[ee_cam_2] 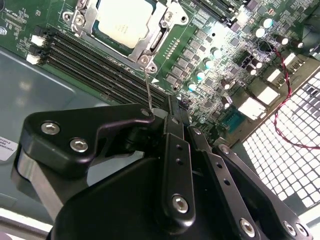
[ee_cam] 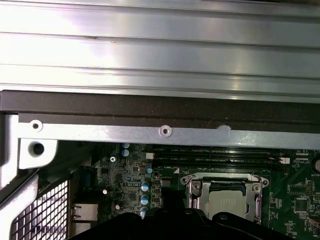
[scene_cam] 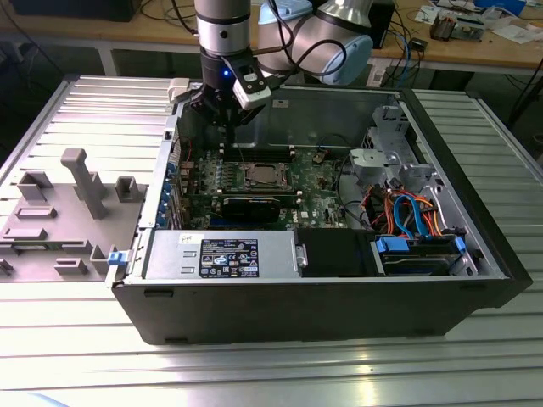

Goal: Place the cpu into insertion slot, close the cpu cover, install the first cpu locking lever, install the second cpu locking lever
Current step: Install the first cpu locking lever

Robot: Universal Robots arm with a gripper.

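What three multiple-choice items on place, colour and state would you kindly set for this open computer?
1. The small silvery-grey square cpu lies: A seated on the green motherboard; B on the table; C atop the drive.
2. The flat cables at the exterior view's right are: A white; B blue and orange; C pink.
3. The thin silvery metal cpu cover is: A upright; B removed; C down around the cpu.
A, green board surrounds it; B, both colours show; C, its frame lies flat.

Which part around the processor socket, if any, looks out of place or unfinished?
One thin locking lever sticks up from the socket corner instead of lying flat. The cpu sits under the closed cpu cover; nothing looks damaged.
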